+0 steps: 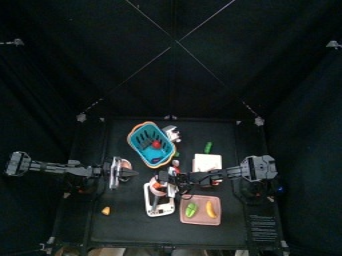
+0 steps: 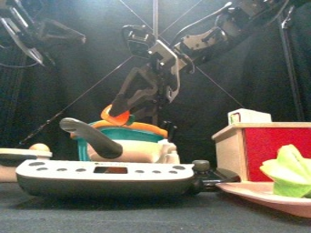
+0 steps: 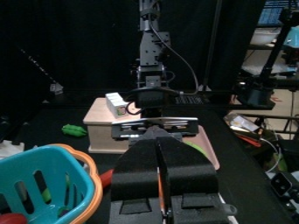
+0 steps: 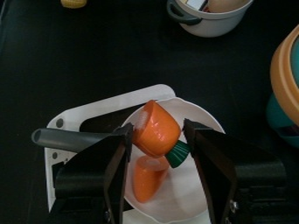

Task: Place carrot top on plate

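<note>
The carrot top (image 4: 156,131), orange with a green stub, lies over the small white plate (image 4: 208,115) in the right wrist view. My right gripper (image 4: 156,149) holds the carrot top, one jaw on each side. A second orange piece (image 4: 146,179) lies on the plate just below it. From above, the right gripper (image 1: 163,183) hangs over the plate (image 1: 156,203) at the table's middle. My left gripper (image 3: 163,179) is shut and empty, resting left of the plate (image 1: 127,172).
A teal basket (image 1: 150,140) with an orange rim stands behind the plate. A red and white box (image 2: 261,136) and a pink dish (image 2: 261,191) with green and yellow food sit to the right. A white cup (image 4: 211,13) and a grey flat device (image 2: 109,177) are nearby.
</note>
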Controlling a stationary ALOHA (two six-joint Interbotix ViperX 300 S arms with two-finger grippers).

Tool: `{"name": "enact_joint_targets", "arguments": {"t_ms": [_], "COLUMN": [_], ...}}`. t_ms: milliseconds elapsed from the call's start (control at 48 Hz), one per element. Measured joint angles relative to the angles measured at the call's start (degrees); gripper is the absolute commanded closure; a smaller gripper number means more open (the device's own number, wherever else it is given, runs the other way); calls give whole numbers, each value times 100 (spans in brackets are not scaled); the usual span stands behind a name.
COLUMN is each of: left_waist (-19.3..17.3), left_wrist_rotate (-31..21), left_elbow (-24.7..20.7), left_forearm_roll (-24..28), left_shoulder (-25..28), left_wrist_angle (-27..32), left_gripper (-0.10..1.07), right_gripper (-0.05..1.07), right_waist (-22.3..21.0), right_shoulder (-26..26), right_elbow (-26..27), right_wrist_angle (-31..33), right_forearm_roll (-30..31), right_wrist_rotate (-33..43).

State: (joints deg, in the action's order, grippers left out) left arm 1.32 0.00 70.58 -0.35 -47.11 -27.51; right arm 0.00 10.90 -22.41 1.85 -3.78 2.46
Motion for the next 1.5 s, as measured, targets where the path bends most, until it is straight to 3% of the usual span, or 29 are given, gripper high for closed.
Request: {"name": "enact_joint_targets", "arguments": {"t_ms": [167,375,604,896,1188,1500], "left_waist": [0,0,-9,-26,-35,-26], "left_wrist_rotate": [-9,9,18,18,9,9], "left_elbow": [9,9,9,9,9,9], "left_forearm_roll": [0,0,0,0,0,0], "left_shoulder": [9,0,0,0,0,0], "left_wrist_angle": [0,-9,-9,-9,-9,-9], "left_gripper": [100,100,100,100,100,100], "right_gripper": [39,39,39,39,38,38], "right_waist": [0,9,272,1063,1512,1556], "right_shoulder": [-97,-817,-2074,-3384,-3472,-2839], "right_elbow": [-9,-396,-1485,-2988,-3560,-3595], "right_wrist_angle": [-26,-35,-53,-18,448,1046], "right_forearm_roll": [0,-334,-914,-1345,-1582,-1696], "right_wrist_rotate": [9,9,18,26,26,26]}}
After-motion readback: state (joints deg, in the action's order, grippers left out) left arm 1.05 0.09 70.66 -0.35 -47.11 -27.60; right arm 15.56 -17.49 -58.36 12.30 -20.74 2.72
